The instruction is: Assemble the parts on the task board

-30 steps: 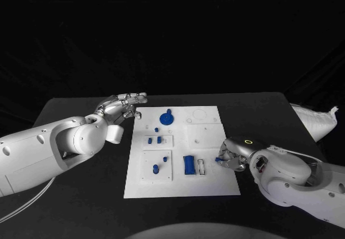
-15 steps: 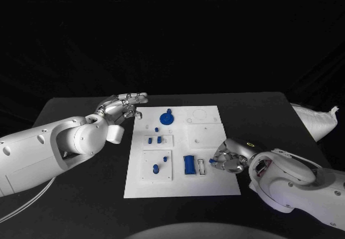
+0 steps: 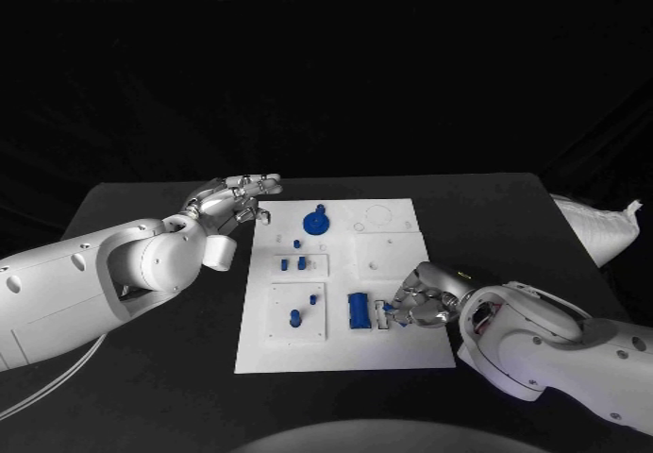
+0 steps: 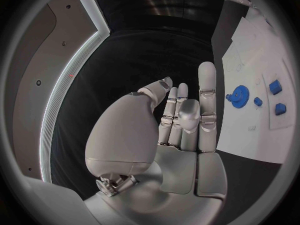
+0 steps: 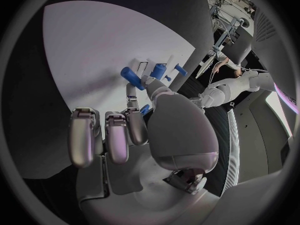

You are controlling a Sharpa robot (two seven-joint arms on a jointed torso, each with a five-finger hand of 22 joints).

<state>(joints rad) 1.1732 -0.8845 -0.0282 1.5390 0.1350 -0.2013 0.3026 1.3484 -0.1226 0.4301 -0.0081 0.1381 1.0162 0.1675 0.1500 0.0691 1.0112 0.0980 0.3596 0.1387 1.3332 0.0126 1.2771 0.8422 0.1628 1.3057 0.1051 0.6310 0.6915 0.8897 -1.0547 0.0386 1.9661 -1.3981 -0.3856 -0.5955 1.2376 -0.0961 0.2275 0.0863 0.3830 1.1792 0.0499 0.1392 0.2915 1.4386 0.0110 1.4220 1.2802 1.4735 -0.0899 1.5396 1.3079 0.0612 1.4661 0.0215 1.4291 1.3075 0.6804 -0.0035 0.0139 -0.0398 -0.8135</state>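
Note:
The white task board [image 3: 409, 347] lies mid-table. On it sit a blue gear [image 3: 316, 224], small blue pegs [image 3: 293, 266], two blue pieces [image 3: 302, 313] and a tall blue block [image 3: 358, 311] beside a white slot [image 3: 382, 318]. My right hand [image 3: 422, 304] hangs over the board's right edge and pinches a small blue part [image 3: 391, 307] just right of the slot. In the right wrist view that part [image 5: 145, 109] sits between thumb and finger. My left hand [image 3: 231, 200] hovers at the board's far left corner, fingers spread and holding nothing. The left wrist view has the left hand [image 4: 178, 120] and the gear [image 4: 237, 95].
A white bundle [image 3: 599, 231] lies off the table's right edge. Black table [image 3: 150, 283] surrounds the board on both sides. My left forearm [image 3: 95, 283] covers the near left of the table.
My right hand has moved further left over the board's right side, carrying the small blue part toward the slot by the blue block. The left hand stays put.

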